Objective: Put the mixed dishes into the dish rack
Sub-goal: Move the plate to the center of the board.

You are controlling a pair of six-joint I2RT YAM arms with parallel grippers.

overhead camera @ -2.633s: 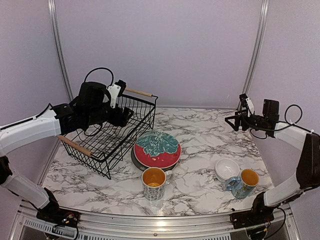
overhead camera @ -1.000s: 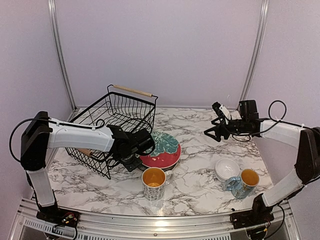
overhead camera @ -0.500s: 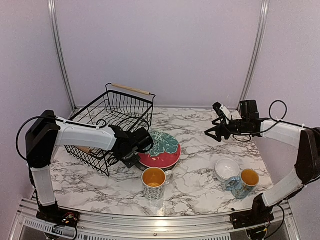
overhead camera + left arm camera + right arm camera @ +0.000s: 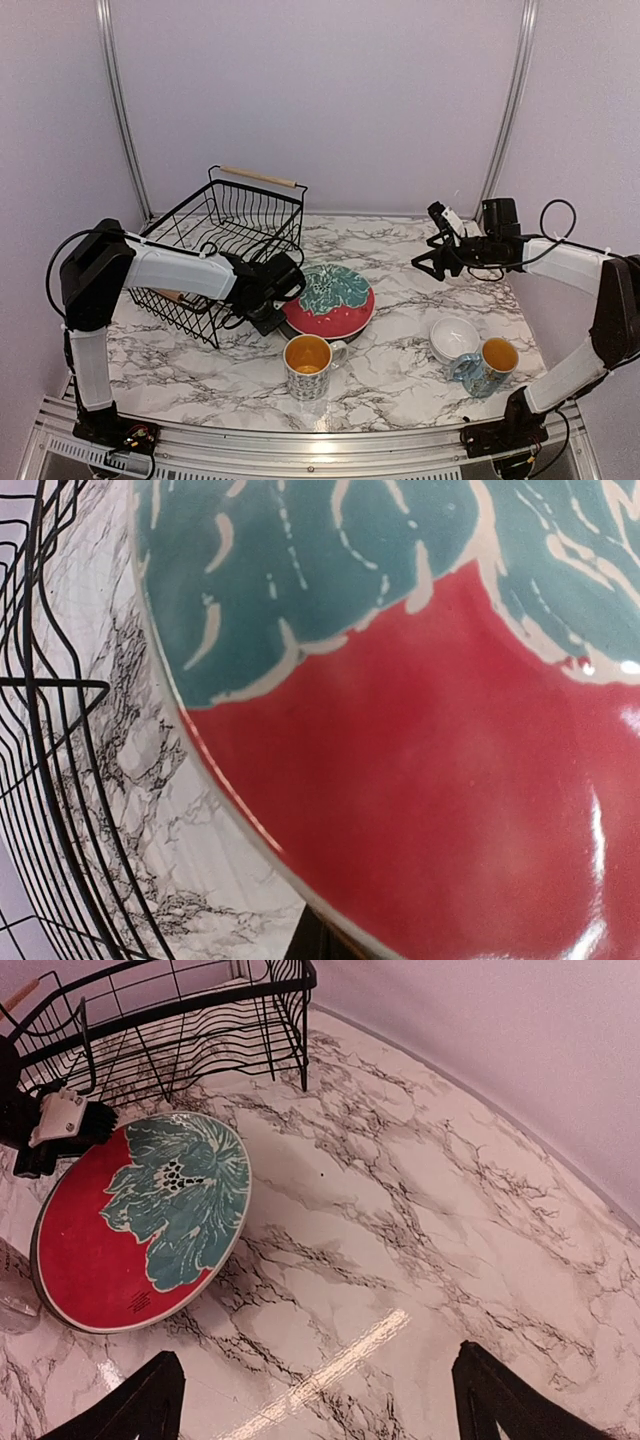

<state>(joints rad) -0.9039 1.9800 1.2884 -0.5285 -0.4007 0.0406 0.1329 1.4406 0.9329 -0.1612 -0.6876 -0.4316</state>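
The red plate with teal leaf [image 4: 335, 300] is sitting near the middle of the marble tabletop [image 4: 400, 290], just right of the dish rack [image 4: 272, 215], and its left edge looks raised. The left pincer [image 4: 285, 295] is pressing its fingers together at that left rim; whether it is pinching the rim cannot be told, since the left wrist view is filled with the plate's glaze. The rack, a black wire basket with wooden bar handles, is standing at the far left. A patterned orange-lined mug [image 4: 307, 365] is standing just in front of the plate. Well apart to the right, the small white bowls [image 4: 455, 337] are touching a second mug [image 4: 487, 365]. Above and behind them, the right pincer [image 4: 432, 258] is hovering with its fingers spread, holding nothing.
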